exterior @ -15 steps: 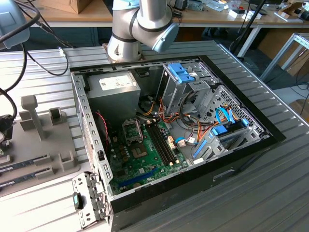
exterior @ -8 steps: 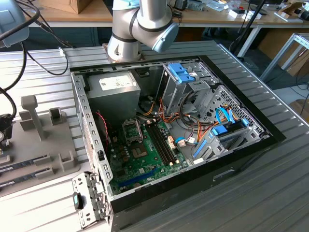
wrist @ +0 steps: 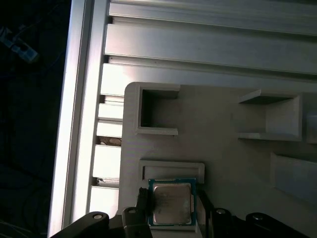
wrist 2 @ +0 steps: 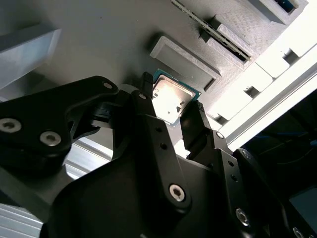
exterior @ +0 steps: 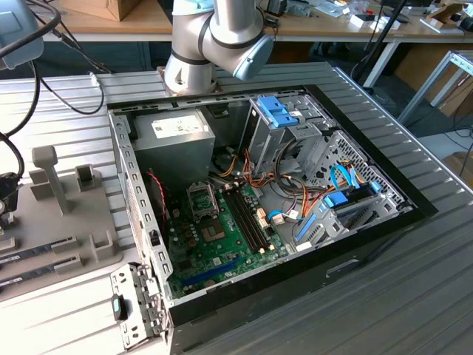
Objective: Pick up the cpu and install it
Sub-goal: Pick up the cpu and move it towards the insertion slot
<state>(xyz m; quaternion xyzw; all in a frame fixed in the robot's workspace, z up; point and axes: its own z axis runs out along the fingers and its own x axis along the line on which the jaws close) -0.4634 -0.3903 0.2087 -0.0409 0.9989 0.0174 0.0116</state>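
Gripper (wrist 2: 173, 95) links, black, sit closest to the lens in both wrist views. The claw is drawn in on the cpu (wrist 2: 168, 102). One of the fingers (wrist 2: 195, 124) lies against each of two opposite green edges, and no gap shows on either side.

- Cpu: silvery plate up and lying flat, between the tips over the grey tray (wrist 2: 114, 39). The first wrist view shows the same, with the cpu (wrist: 172, 206) square in the gripper (wrist: 172, 200). Cannot tell whether it has cleared its seat or is resting on it.
- Just beside it on the tray (wrist: 223, 114): a raised rectangular frame (wrist: 172, 167).
- Farther off: open pockets in the tray and a long narrow stick (wrist 2: 208, 25) standing in a slot.
- Under the tray: the slatted aluminium table (wrist: 198, 44).

Exterior view: the arm (exterior: 214, 37) rises behind the open computer case (exterior: 355, 248). The motherboard (exterior: 222, 244) lies flat inside it. A square socket (exterior: 201, 198) sits toward the board's far end, too small to read its state. Cpu and socket are well apart.

Judgement: this is the pick-up step, with the grasp made or just closing. Installing has not begun.

What a move from here calls for: the hold is on thin edges only. That means a straight, level rise with no twist, and the chip kept square in the tips so its orientation carries over to the socket.
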